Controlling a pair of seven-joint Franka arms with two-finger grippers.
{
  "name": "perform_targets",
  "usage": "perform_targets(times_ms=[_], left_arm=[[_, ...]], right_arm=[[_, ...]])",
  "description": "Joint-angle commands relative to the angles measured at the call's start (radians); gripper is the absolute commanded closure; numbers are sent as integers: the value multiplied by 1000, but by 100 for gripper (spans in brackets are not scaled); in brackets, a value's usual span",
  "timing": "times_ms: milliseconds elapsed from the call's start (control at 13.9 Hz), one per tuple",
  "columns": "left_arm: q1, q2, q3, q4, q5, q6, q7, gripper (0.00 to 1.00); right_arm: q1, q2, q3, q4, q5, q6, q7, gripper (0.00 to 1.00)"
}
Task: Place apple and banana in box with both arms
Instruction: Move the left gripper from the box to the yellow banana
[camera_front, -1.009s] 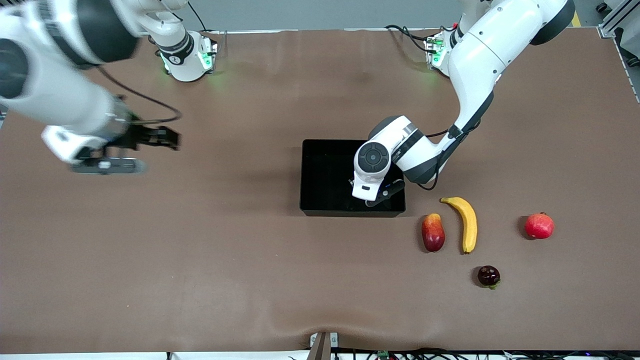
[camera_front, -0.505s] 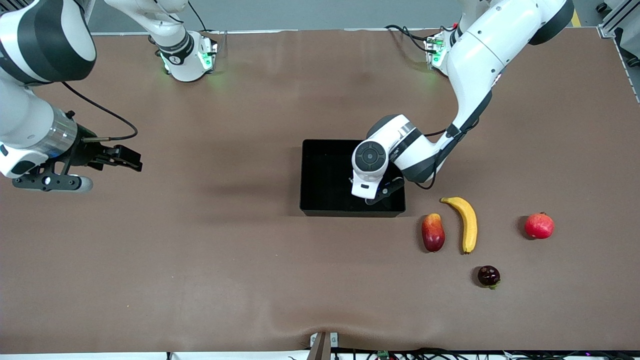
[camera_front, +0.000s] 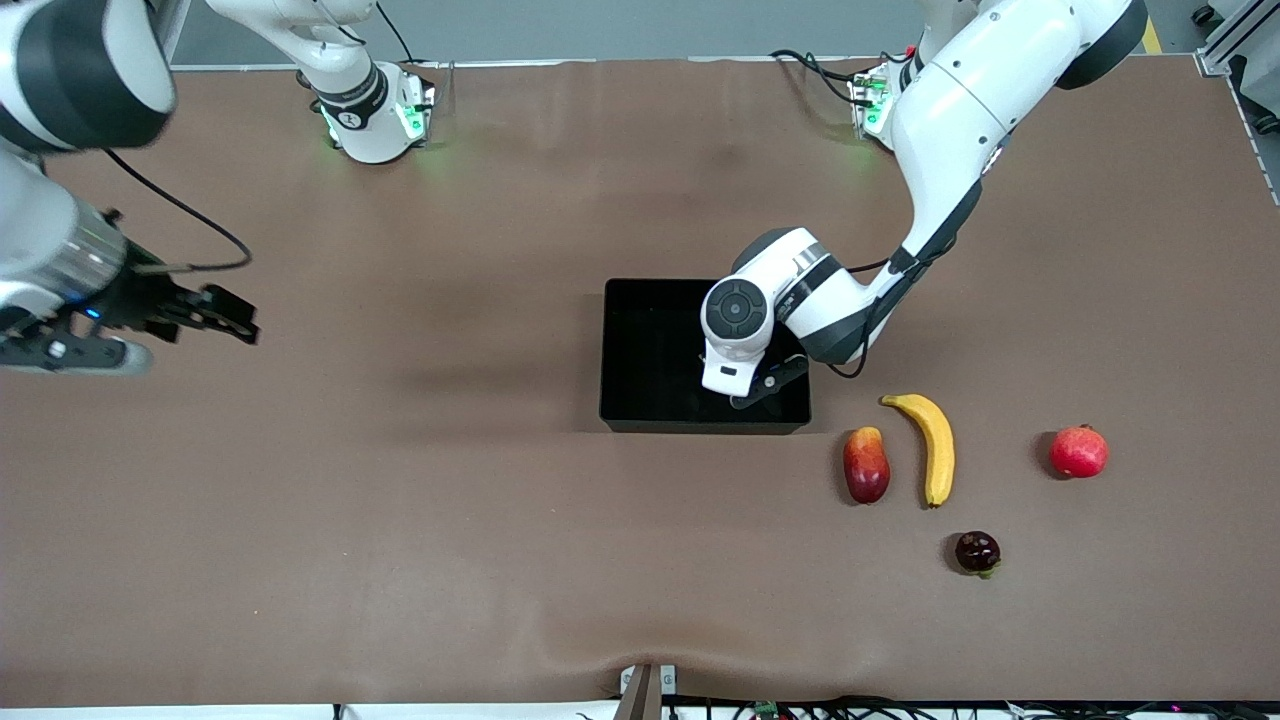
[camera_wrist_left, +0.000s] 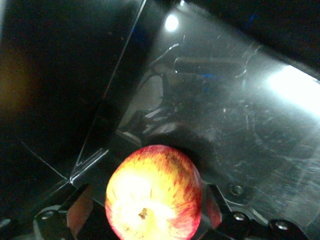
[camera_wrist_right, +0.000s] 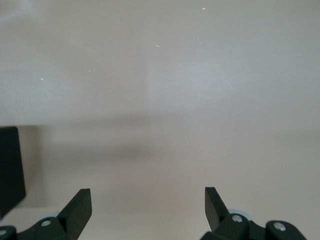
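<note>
The apple (camera_wrist_left: 154, 195), red with yellow streaks, is inside the black box (camera_front: 650, 350), on the glossy floor (camera_wrist_left: 240, 130). My left gripper (camera_front: 758, 388) is down in the box at the left arm's end. Its fingers (camera_wrist_left: 80, 216) stand open on either side of the apple, with a gap on one side. In the front view the left wrist hides the apple. The banana (camera_front: 935, 447) lies on the table beside the box, nearer the front camera. My right gripper (camera_front: 232, 320) is open and empty over bare table at the right arm's end.
A red-yellow mango-like fruit (camera_front: 866, 464) lies next to the banana. A red round fruit with a crown (camera_front: 1079, 451) sits toward the left arm's end. A dark fruit (camera_front: 977, 552) lies nearest the front camera. The box's corner (camera_wrist_right: 10, 165) shows in the right wrist view.
My right arm has swung away from the box toward its end of the table. My left wrist has shifted slightly over the box.
</note>
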Motion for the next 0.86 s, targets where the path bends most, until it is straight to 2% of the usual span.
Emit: perform_targets(times_ms=[0,216,505,793], left_arm=[[4,-94,-6,53,3,-134,57,0],[31,-126,-13,148,-1,-248,154,0],[191,-179,-16,148,-21,-260,365,0],[346,-134,-12,145,-14,-215,526,0]], right_arm=[[24,-87,-72,-42,5,-37,-45,0],[41,-116,-148,-34,7,-106,-108,0],[33,-156,-159,-40,8,-170,-123,0],[31,-157,-160,-33,18,-176,-119,0]])
